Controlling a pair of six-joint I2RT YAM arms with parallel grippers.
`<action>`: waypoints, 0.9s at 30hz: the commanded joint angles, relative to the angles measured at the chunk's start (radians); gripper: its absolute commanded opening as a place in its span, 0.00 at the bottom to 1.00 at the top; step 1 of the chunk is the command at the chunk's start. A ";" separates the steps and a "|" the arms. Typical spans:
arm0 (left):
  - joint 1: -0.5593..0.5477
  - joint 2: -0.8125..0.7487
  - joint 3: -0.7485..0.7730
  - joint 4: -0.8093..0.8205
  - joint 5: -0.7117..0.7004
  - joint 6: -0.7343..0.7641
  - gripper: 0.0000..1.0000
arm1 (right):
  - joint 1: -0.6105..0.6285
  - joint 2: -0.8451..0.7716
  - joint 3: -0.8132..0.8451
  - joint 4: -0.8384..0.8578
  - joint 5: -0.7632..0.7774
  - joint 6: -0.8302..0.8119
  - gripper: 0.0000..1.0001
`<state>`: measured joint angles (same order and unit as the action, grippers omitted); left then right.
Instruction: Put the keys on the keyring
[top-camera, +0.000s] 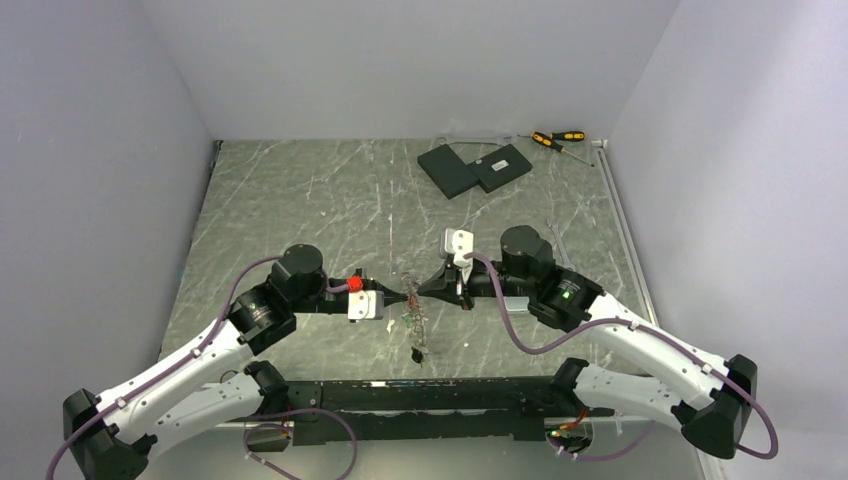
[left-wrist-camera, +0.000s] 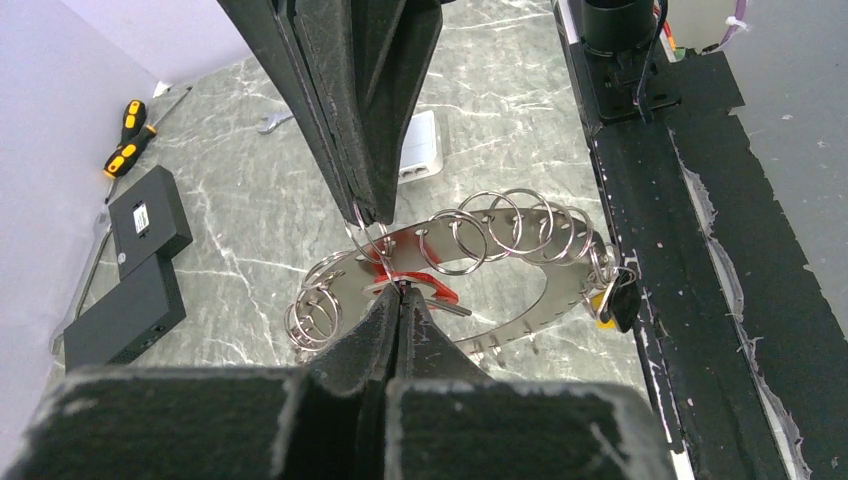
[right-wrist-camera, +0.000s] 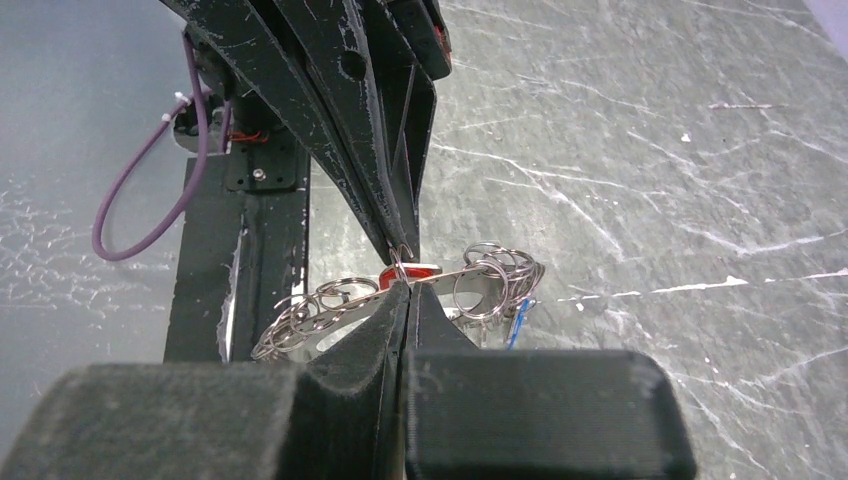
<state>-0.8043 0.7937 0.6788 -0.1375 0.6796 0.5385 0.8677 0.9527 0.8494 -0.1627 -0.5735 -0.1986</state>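
- One of the two black slabs (left-wrist-camera: 150, 218) carried a small white label, but the print on it was too small to read. The other slab (left-wrist-camera: 125, 312) showed only a small mark on its side edge, also not readable.
- The two screwdrivers (left-wrist-camera: 128, 136) had yellow-and-black handles. No brand could be made out on them.
- The keyring (left-wrist-camera: 556, 288) was up off the table (top-camera: 300, 200), in the middle near the front, held between both arms. It was a flat grey plate ring with small spikes on its rim and many little wire rings threaded through it.
- The left gripper (left-wrist-camera: 400, 290) was fully closed, its tips meeting at the head of the red key (left-wrist-camera: 428, 288) on the plate. Whether it pinched the key or the plate, I could not tell, because its own fingers covered that place.
- The right gripper (left-wrist-camera: 367, 212) was also closed, and it pinched a small wire ring (left-wrist-camera: 366, 238) that ran down toward the red key.
- A yellow key (left-wrist-camera: 601, 312) hung at the edge of the keyring, half hidden behind a dark piece.
- A blue key (right-wrist-camera: 517, 322) hung under the bunch of rings, and only a thin part of it showed.
- In the top view the keyring was only a thin tangle, and a dark bit (top-camera: 418, 353) below it was hard to identify.
- A silver spanner (left-wrist-camera: 270, 122) was cut off by the right fingers.
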 joint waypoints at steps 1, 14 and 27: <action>-0.003 -0.014 0.002 -0.002 0.034 0.006 0.00 | -0.004 -0.041 0.001 0.152 0.044 0.015 0.00; -0.002 -0.014 0.004 -0.009 0.026 0.006 0.00 | -0.004 -0.040 0.002 0.204 0.049 0.034 0.00; -0.003 -0.022 -0.001 -0.005 0.012 -0.002 0.18 | -0.004 -0.028 0.011 0.181 0.035 0.033 0.00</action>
<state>-0.8047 0.7887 0.6788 -0.1265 0.6746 0.5369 0.8684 0.9424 0.8345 -0.1009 -0.5541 -0.1638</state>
